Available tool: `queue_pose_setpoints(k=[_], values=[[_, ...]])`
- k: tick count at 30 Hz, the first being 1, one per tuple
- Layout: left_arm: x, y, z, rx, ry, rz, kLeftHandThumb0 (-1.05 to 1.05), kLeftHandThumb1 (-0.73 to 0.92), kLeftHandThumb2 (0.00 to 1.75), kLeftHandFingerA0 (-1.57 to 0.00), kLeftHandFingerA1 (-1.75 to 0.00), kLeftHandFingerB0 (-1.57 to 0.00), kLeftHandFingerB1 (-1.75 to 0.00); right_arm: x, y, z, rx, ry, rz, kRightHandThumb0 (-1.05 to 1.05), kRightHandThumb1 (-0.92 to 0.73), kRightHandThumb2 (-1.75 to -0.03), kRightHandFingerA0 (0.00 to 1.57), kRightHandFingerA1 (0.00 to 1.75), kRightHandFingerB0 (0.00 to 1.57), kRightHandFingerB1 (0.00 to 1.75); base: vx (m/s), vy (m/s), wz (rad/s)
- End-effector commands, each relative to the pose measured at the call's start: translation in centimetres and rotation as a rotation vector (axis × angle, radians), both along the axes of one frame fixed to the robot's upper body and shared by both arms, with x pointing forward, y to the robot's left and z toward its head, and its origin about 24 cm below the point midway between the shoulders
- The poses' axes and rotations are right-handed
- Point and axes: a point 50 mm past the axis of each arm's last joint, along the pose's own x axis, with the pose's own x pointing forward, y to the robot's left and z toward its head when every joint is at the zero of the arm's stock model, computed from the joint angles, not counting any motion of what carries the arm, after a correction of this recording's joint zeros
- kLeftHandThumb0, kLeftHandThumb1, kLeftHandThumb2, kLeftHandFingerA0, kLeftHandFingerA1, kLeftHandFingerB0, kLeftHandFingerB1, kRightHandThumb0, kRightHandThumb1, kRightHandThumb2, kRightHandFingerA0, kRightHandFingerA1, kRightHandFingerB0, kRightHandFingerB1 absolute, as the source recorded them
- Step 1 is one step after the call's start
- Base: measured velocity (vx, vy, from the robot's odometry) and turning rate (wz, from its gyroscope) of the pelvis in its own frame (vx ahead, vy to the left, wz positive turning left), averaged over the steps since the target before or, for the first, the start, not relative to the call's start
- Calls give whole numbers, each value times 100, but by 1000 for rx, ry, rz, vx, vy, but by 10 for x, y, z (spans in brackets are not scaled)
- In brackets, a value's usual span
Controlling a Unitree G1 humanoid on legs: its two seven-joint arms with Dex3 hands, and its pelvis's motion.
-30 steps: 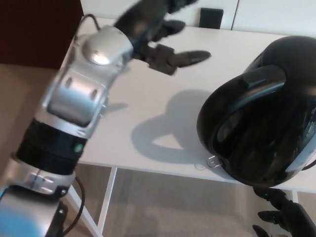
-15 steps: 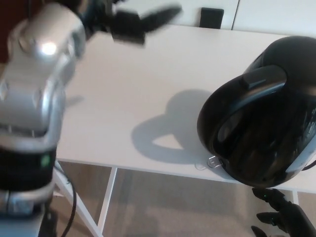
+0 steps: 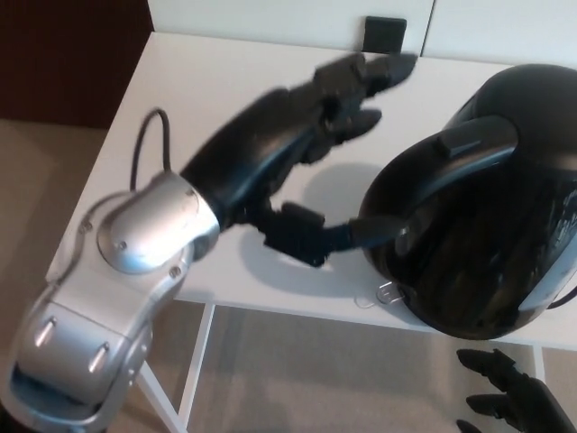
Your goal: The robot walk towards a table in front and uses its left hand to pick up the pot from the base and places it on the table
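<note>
- Our left hand sits just left of the pot, fingers apart, nothing gripped yet.
- Grasping, lifting and setting it on the desk remain.
- Below the pot, our right hand hangs empty, fingers spread.

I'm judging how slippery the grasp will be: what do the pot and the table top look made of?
The pot looks like glossy black plastic, possibly coated metal: bright reflections streak its rounded shell. The table looks like matte white laminate or painted board: even colour, a soft shadow, no glare.
</note>
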Motion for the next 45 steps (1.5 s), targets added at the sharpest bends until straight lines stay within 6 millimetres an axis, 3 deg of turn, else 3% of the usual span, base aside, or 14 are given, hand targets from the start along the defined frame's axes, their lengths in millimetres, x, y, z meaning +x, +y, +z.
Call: queue_pose_setpoints(k=[1, 15, 19, 20, 21, 23, 30, 31, 34, 35, 36, 37, 38, 45], values=[[4, 0, -18, 7, 74, 21, -64, 38, 81, -4, -21, -5, -14, -7, -4, -2, -14, 14, 0, -12, -51, -92, 31, 57, 13, 48, 0, 0, 0], [22, -3, -40, -7, 89, 110, -63, 39, 80, -3, -26, -5, -16, 1, 1, 2, -10, -6, 16, -12, -51, -92, 32, 57, 13, 48, 0, 0, 0], [19, -15, -54, 35, 87, 111, -63, 39, 80, -3, -32, -7, -21, 1, 3, 3, -18, -3, 16, -10, -51, -92, 32, 57, 13, 48, 0, 0, 0], [17, -18, -56, 45, 89, 106, -72, 46, 55, -10, -30, -7, -24, 2, 3, 3, -20, -4, 16, -10, -51, -92, 32, 57, 13, 48, 0, 0, 0], [16, -21, -59, 56, 94, 103, -75, 39, 66, -8, -35, -10, -20, 2, 3, 4, -20, -4, 17, -10, -51, -92, 31, 57, 12, 48, 0, 0, 0], [13, -26, -64, 67, 108, 101, -71, 47, 55, -12, -30, -10, -23, 3, 4, 4, -21, -6, 16, -10, -51, -92, 32, 57, 13, 48, 0, 0, 0], [4, -41, -72, 89, 110, 67, -70, 46, 55, -12, -30, -11, -23, 7, 2, 7, -21, -17, 20, -11, -52, -92, 31, 57, 13, 48, 0, 0, 0], [2, -44, -74, 89, 116, 60, -61, 39, 79, -5, -41, -4, -29, 7, 2, 8, -14, -24, 19, -11, -52, -92, 31, 57, 13, 48, 0, 0, 0], [2, -47, -75, 88, 117, 60, -73, 39, 64, -10, -35, -9, -26, 9, 1, 9, 5, -32, 14, -12, -52, -92, 30, 57, 13, 48, 0, 0, 0], [1, -49, -75, 81, 117, 66, -69, 46, 55, -14, -31, -10, -24, 9, 1, 9, 11, -30, 11, -12, -52, -93, 30, 57, 13, 48, 0, 0, 0], [2, -50, -74, 76, 114, 80, -35, 16, 81, 0, -49, 0, -48, 8, 1, 10, 18, -39, 8, -12, -52, -93, 30, 57, 13, 48, 0, 0, 0], [2, -51, -74, 63, 112, 95, -35, 16, 82, -1, -49, 0, -48, 8, 1, 9, 19, -36, 6, -12, -52, -93, 30, 57, 13, 48, 0, 0, 0], [2, -52, -73, 52, 109, 110, -71, 41, 75, -15, -41, -7, -33, 8, 1, 9, 20, -35, 5, -12, -52, -93, 31, 57, 13, 48, 0, 0, 0], [16, -61, -64, -52, 88, 260, -72, 42, 76, -27, -45, -10, -35, 7, 2, 9, 28, -42, 9, -14, -52, -93, 32, 58, 13, 48, 0, 0, 0]])
